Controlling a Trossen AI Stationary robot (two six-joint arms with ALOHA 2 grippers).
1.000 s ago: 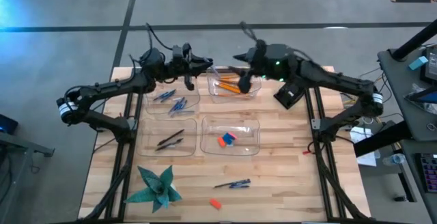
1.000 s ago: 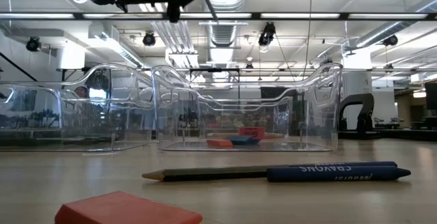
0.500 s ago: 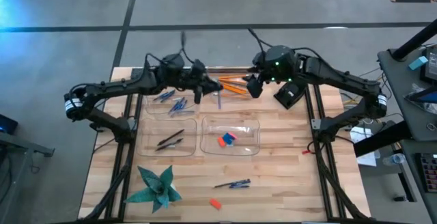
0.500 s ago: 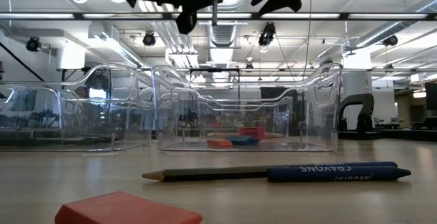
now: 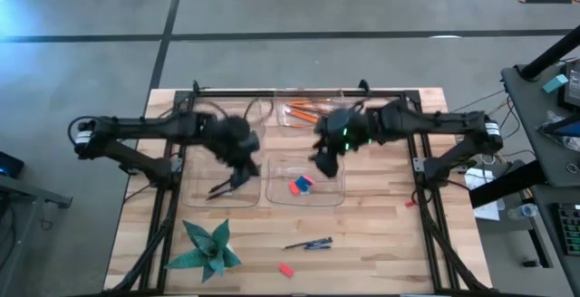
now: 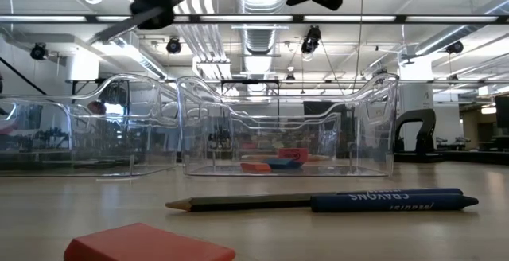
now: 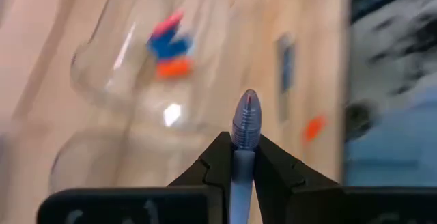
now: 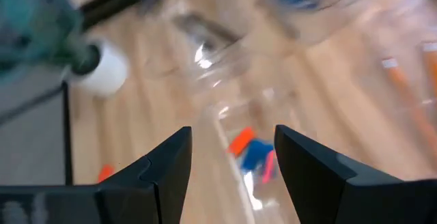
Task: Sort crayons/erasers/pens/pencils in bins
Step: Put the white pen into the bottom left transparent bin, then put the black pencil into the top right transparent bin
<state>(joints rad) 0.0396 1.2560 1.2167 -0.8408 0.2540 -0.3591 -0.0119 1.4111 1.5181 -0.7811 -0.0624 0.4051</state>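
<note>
A light wooden table [image 5: 381, 234] stands on a grey concrete floor [image 5: 272, 7]. Four clear bins [image 5: 337, 190] sit mid-frame: erasers [image 5: 301, 185] at lower right, pencils [image 5: 304, 112] at upper right, pens [image 5: 227, 185] at lower left. The left gripper [image 7: 244, 157] is clamped on a grey-blue pen [image 7: 244, 118]. The right gripper [image 8: 232, 157] is spread wide, empty, above the erasers.

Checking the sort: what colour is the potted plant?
Green potted plant, clearest in the high view.

- The left gripper [image 5: 237, 163], clamped on a grey-blue pen [image 7: 242, 125], has swung from the far bins toward 6 o'clock.
- The right gripper [image 5: 323, 163], fingers spread, has moved toward 6 o'clock over the eraser bin [image 5: 333, 193].
</note>
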